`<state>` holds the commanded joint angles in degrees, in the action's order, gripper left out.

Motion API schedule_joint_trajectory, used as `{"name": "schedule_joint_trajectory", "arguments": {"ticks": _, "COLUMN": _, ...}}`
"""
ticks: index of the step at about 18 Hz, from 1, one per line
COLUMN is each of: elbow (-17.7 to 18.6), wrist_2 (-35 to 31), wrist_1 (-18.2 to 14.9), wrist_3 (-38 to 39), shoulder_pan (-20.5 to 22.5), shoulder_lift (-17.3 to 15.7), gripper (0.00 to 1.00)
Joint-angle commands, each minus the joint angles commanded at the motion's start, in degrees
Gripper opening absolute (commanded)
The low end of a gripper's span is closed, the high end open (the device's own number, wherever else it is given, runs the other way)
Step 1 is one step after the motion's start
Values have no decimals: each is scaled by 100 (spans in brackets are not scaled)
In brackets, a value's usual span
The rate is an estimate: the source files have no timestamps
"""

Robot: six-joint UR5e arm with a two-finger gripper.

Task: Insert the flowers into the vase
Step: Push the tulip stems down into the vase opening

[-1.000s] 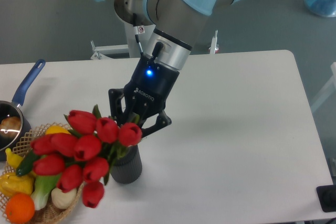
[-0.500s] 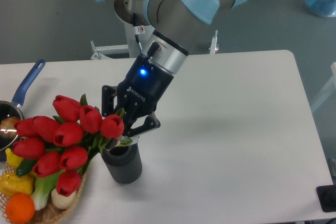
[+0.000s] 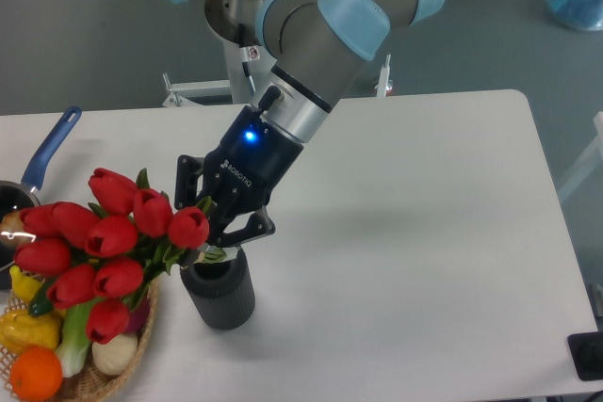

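A robot's end effector grips the flowers by their stems just above the vase, blooms fanning toward nine o'clock over a basket on the worktop. Insertion appears under way; the stems likely need righting, then lowering into the mouth.

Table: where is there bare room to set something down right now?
Free: the white table right of the vase, out to the right edge, and the strip behind the gripper. Crowded: the left side, with the flowers over the basket and the saucepan behind.
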<state>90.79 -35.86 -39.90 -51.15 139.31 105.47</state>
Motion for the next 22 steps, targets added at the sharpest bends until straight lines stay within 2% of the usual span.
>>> {"name": "schedule_joint_trajectory", "arguments": {"ticks": 6, "elbow": 62, "wrist_2": 52, "wrist_1": 0, "wrist_3": 9, "shoulder_pan": -35, "shoulder_lift": 35, "gripper": 15}}
{"name": "schedule_joint_trajectory", "arguments": {"ticks": 13, "elbow": 132, "wrist_2": 615, "wrist_1": 9, "wrist_3": 0, "shoulder_pan": 17, "shoulder_lift": 149, "gripper": 17}}
{"name": "schedule_joint_trajectory", "arguments": {"ticks": 17, "elbow": 158, "wrist_2": 659, "wrist_1": 18, "wrist_3": -175, "shoulder_pan": 44, "shoulder_lift": 228, "gripper": 17}}
{"name": "schedule_joint_trajectory", "arguments": {"ticks": 20, "elbow": 176, "wrist_2": 1211, "wrist_1": 18, "wrist_3": -351, "shoulder_pan": 202, "shoulder_lift": 359, "gripper": 17}}
{"name": "schedule_joint_trajectory", "arguments": {"ticks": 22, "elbow": 167, "wrist_2": 1301, "wrist_1": 18, "wrist_3": -456, "shoulder_pan": 220, "shoulder_lift": 404, "gripper": 17}}
